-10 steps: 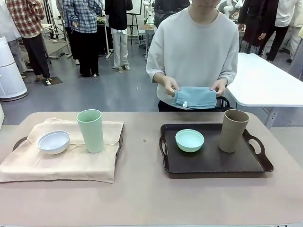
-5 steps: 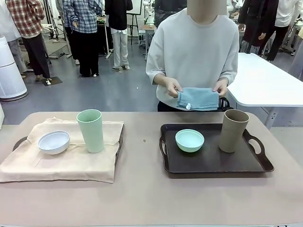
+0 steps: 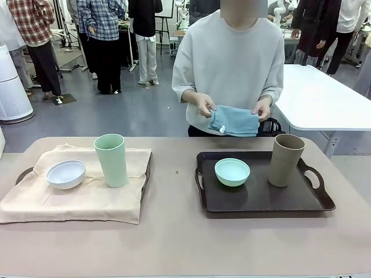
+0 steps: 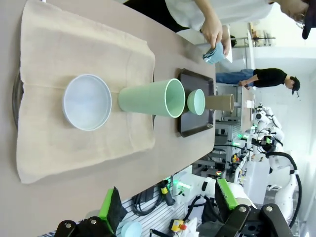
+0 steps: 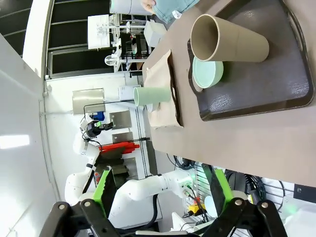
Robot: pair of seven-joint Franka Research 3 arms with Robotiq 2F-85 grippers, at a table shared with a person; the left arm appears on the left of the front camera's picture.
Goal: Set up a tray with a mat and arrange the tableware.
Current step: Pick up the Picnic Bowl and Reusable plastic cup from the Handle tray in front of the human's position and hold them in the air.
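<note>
On the table's (image 3: 174, 243) left side, one beige cloth mat (image 3: 87, 200) carries one white bowl (image 3: 66, 174) and one tall pale green cup (image 3: 111, 160); rightward, one dark tray (image 3: 261, 201) holds one mint bowl (image 3: 232, 172), one tan cup (image 3: 286, 160). Left gripper (image 4: 168, 197) and right gripper (image 5: 161, 186) gape wide, empty.

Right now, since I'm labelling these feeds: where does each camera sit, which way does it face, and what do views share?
Front view: fixed on the robot's side, looking across the table at the person holding a blue cloth.
Left wrist view: behind the open left gripper, rolled sideways, facing the white bowl and pale green cup on the beige mat.
Right wrist view: behind the open right gripper, facing the tan cup and mint bowl on the dark tray.
Shared: all three show both cups.
</note>
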